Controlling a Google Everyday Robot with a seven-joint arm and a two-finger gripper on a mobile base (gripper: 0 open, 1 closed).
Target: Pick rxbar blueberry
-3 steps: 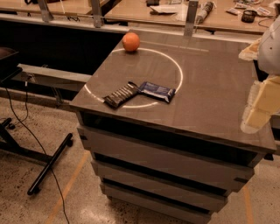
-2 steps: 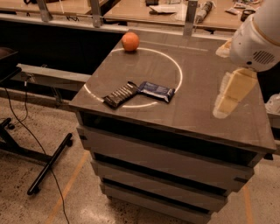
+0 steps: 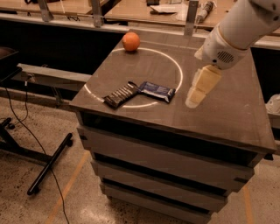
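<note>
The rxbar blueberry, a flat bar in a glossy dark blue wrapper, lies on the dark tabletop near its front edge. A dark brown bar with white lettering lies just left of it, touching its left end. My gripper, cream-coloured, hangs from the white arm over the table, a short way to the right of the blue bar and apart from it.
An orange sits at the table's far left corner. A white circle line is marked on the top. The table has stacked drawers below. Workbenches stand behind. A black stand base and cable lie on the floor at left.
The arm has swung in from the right edge toward the left, bringing the gripper over the table and closer to the blue bar. The bars and orange have not moved.
</note>
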